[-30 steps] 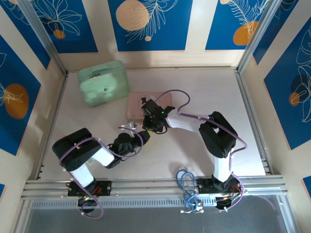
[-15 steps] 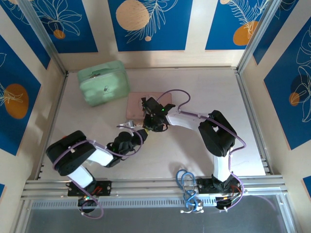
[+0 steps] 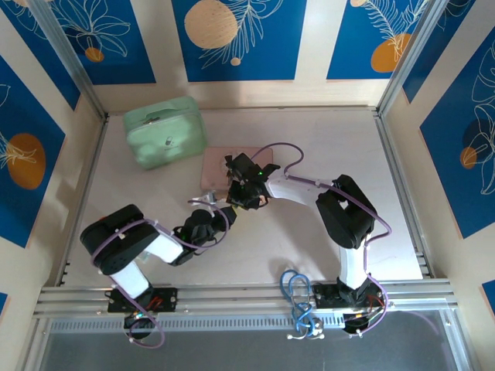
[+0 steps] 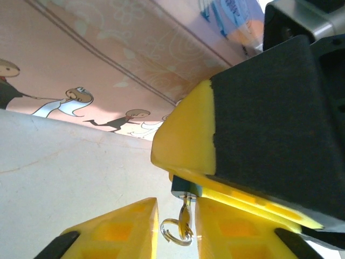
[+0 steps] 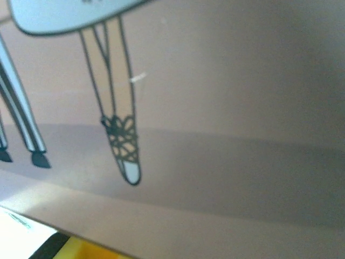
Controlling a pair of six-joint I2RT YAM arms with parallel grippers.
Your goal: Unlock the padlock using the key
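Silvery and thin, the key [image 4: 185, 211] stands in the narrow gap between the left gripper's [image 4: 176, 209] two yellow fingers [image 4: 121, 229], its wire ring hanging at the near end and its shaft running straight ahead, along the line of those fingers, into the underside of the padlock [image 4: 187, 190]. The fingers flank the key closely, but a sliver of space shows on each side of the ring, so I cannot tell whether they pinch the key's head or only bracket it. The padlock is a small dark, bluish block just beyond the left fingertips. It appears clamped between the yellow pads of the right gripper [image 4: 180, 177], which comes in from the right and holds it off the table [image 4: 64, 172], in front of the pink picture tin [image 4: 81, 59]. The shackle is hidden behind the pad. The key seems seated in the keyway, though the depth is not clear. The coming move looks like a twist about the key's long axis, which falls to the left arm, while the right arm steadies the lock body. A loose hold on so slight a key could let it slip rather than turn.
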